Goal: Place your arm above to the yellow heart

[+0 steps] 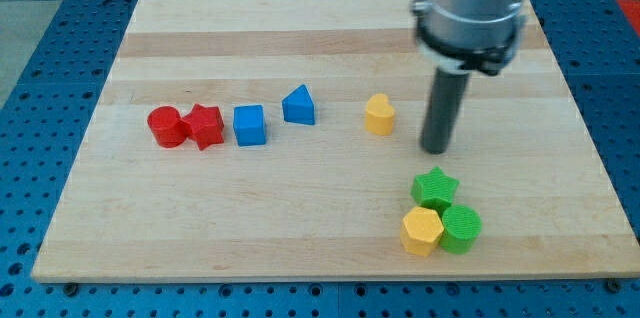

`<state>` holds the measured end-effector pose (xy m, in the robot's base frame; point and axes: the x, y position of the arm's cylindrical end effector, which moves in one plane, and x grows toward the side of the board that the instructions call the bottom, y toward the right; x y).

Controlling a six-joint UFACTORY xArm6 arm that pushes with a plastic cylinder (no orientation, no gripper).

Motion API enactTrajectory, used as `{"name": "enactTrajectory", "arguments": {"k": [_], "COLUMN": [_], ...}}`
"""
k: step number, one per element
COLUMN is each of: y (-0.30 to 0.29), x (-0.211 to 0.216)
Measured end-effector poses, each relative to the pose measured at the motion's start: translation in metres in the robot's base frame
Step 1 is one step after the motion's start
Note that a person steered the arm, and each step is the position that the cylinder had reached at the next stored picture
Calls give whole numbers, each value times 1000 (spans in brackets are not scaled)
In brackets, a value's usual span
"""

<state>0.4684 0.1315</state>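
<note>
The yellow heart sits on the wooden board a little right of centre. My tip is on the board just right of the heart and slightly lower in the view, apart from it by a narrow gap. The rod rises from there to the arm's grey body at the view's top right.
A red cylinder, a red star, a blue cube and a blue triangle stand in a row at the left. A green star, a yellow hexagon and a green cylinder cluster below my tip.
</note>
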Motion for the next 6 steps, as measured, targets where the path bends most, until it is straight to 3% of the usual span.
{"name": "enactTrajectory", "arguments": {"k": [2,3,4,6], "y": [-18,-96,-154,-189], "x": [-118,-124,-104,-79]}}
